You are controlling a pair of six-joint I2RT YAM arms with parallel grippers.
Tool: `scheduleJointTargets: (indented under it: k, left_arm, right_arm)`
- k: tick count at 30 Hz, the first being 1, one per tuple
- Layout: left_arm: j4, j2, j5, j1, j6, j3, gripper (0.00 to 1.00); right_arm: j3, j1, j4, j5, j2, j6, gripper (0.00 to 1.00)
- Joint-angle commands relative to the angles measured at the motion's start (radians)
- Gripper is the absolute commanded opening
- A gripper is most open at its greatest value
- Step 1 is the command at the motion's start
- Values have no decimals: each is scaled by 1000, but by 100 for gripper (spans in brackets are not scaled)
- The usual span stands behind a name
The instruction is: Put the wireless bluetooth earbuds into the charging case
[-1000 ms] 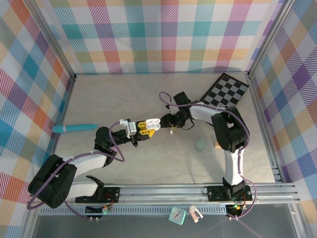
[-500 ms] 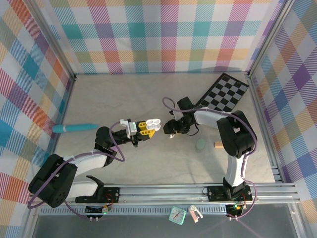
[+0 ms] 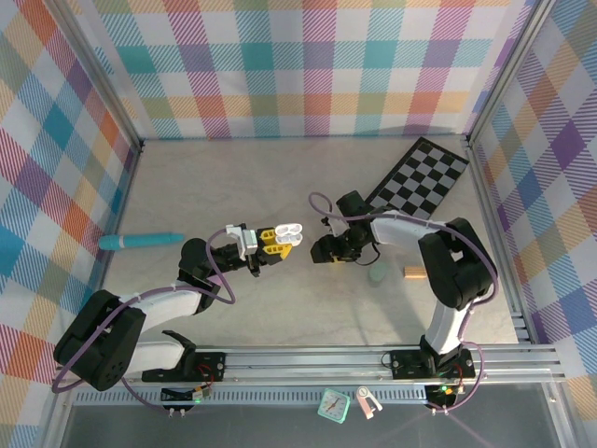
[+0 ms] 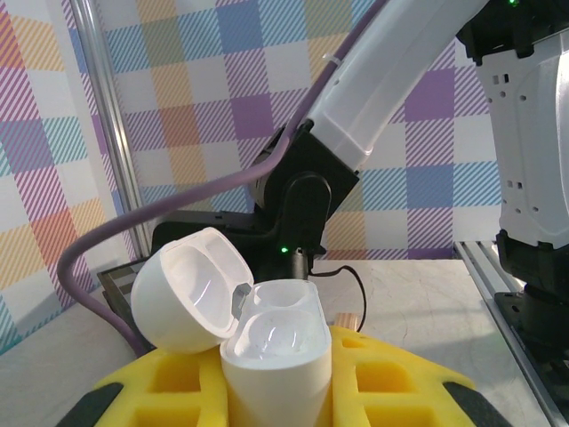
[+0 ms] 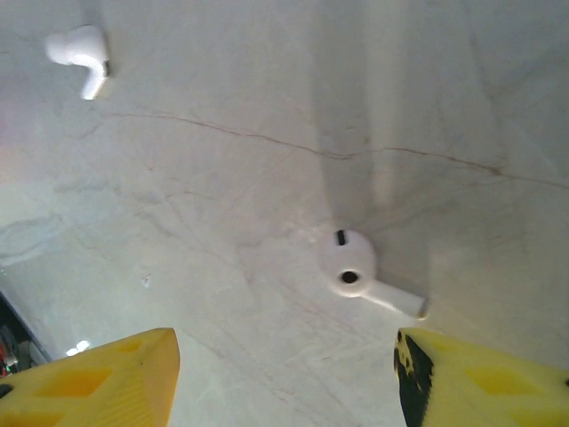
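My left gripper (image 3: 276,240) is shut on the white charging case (image 3: 289,230), holding it upright above the table. In the left wrist view the case (image 4: 276,347) stands between the yellow fingers (image 4: 391,374) with its lid (image 4: 187,289) flipped open to the left and both sockets empty. Just right of the case, my right gripper (image 3: 324,250) points down at the table. It is open (image 5: 284,382). One white earbud (image 5: 360,271) lies on the table between its yellow fingertips (image 5: 107,374), nearer the right one. A second white earbud (image 5: 82,49) lies farther off.
A mint green case (image 3: 377,273) and a small wooden piece (image 3: 411,273) lie right of the right gripper. A checkerboard mat (image 3: 420,173) sits at the back right, and a teal pen (image 3: 140,241) by the left wall. Plaid walls enclose the table.
The right gripper has drawn back from beside the case toward the near side, staying low over the table. The left gripper and the case have not moved.
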Motion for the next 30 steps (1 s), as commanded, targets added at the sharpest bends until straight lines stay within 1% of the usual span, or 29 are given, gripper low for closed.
scheduleJointTargets:
  k: [1,5,8,12,18,30]
  left_arm:
    - [43,-3,5,6,20,11,17]
    - [43,-8,-1,8,28,8,17]
    - [42,-5,-2,9,31,7,17]
    - [42,-5,-2,9,32,1,17]
    - [43,-5,0,10,37,0,17]
    - [43,-7,5,10,37,-1,17]
  right_arm:
    - [-10,6,-3,15,-62,11,65]
    - [40,6,-36,86,-46,12,63]
    - [96,6,-64,97,13,12,62]
    - [131,8,-62,61,71,13,62]
    - [146,23,-53,18,101,14,62]
    - [98,51,-28,-34,52,7,62]
